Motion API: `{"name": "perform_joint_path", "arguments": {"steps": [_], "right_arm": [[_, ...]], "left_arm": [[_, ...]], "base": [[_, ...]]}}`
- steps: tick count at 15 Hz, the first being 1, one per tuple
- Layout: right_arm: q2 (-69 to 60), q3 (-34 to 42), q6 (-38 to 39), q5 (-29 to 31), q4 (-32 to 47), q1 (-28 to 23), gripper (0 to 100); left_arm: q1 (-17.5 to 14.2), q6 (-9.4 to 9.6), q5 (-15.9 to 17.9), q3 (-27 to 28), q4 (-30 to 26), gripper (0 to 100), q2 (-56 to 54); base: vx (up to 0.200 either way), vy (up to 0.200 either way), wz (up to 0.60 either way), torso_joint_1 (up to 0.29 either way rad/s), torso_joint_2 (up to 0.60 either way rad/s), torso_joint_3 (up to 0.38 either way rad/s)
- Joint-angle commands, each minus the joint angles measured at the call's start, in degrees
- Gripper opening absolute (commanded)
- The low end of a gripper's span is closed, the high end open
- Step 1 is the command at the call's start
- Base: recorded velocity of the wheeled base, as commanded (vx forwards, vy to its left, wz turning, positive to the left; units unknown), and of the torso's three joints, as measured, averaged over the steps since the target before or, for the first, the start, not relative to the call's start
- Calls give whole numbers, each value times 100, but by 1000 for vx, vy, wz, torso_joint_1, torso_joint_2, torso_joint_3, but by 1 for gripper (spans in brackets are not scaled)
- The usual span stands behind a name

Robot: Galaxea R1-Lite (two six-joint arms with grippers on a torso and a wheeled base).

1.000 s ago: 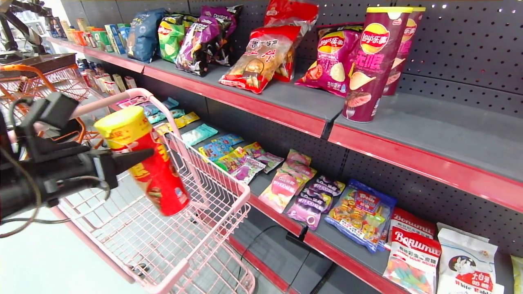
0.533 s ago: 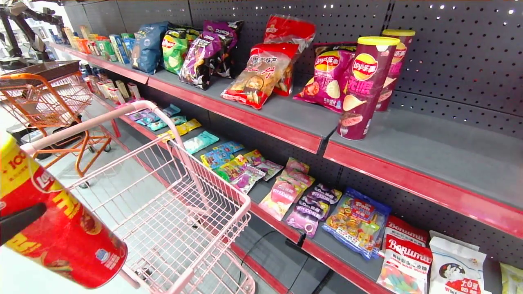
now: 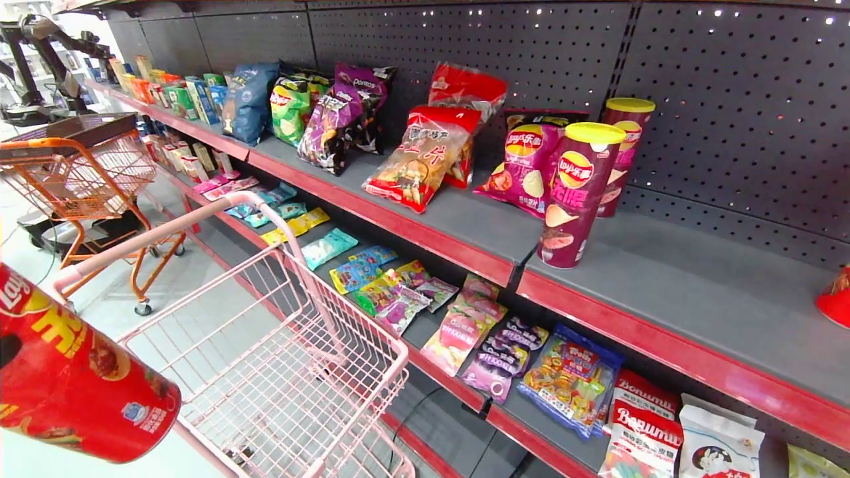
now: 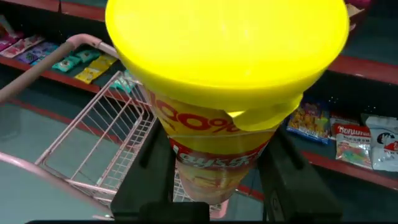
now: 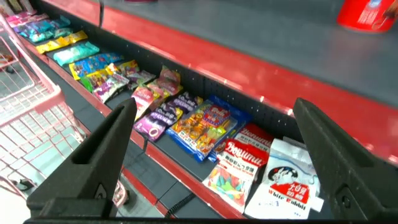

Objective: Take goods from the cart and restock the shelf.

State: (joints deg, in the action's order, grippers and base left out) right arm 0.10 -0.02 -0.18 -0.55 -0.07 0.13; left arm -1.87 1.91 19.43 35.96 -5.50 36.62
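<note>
Squarely inside the left hand (image 4: 221,182) sits the red chip can (image 4: 225,93).

Shop aisle: red-edged shelves (image 3: 697,292) with snack bags (image 3: 418,159) across the frame, pink shopping cart (image 3: 392,345) lower left, orange cart (image 3: 80,172) far left.

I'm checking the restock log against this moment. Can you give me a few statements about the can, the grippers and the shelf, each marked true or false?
1. The left gripper is shut on a red chip can with a yellow lid. True.
2. The right gripper holds a candy bag. False: it is open and holds nothing, above the candy bags on the lower shelf.
3. Two purple cans stand upright on the upper shelf. True.
4. The red chip can already stands on the upper shelf. False: it is tilted in the left gripper, off the shelf, near the pink cart.
</note>
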Motion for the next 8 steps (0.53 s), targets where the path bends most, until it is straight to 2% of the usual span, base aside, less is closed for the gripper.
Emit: {"name": "perform_joint_path", "arguments": {"steps": [1, 4, 5, 6, 8], "right_arm": [[-1, 2, 1, -7, -1, 4, 100], [-1, 2, 1, -7, -1, 4, 100], [-1, -6, 1, -7, -1, 4, 100], [-1, 2, 1, -7, -1, 4, 100], [-1, 2, 1, -7, -1, 4, 100]], "left_arm": [[2, 2, -1, -1, 5, 0, 12], [-7, 28, -62, -1, 5, 0, -59], [2, 125, -194, -1, 22, 0, -85], [2, 239, -308, -19, 93, 0, -85], [2, 266, -326, -19, 137, 0, -85]], "base": [[0, 0, 0, 203, -456, -271], [0, 0, -600, 167, -408, -242], [0, 0, -600, 85, -256, -124], [0, 0, -600, 41, -56, -36], [0, 0, -600, 29, -19, -29]]}}
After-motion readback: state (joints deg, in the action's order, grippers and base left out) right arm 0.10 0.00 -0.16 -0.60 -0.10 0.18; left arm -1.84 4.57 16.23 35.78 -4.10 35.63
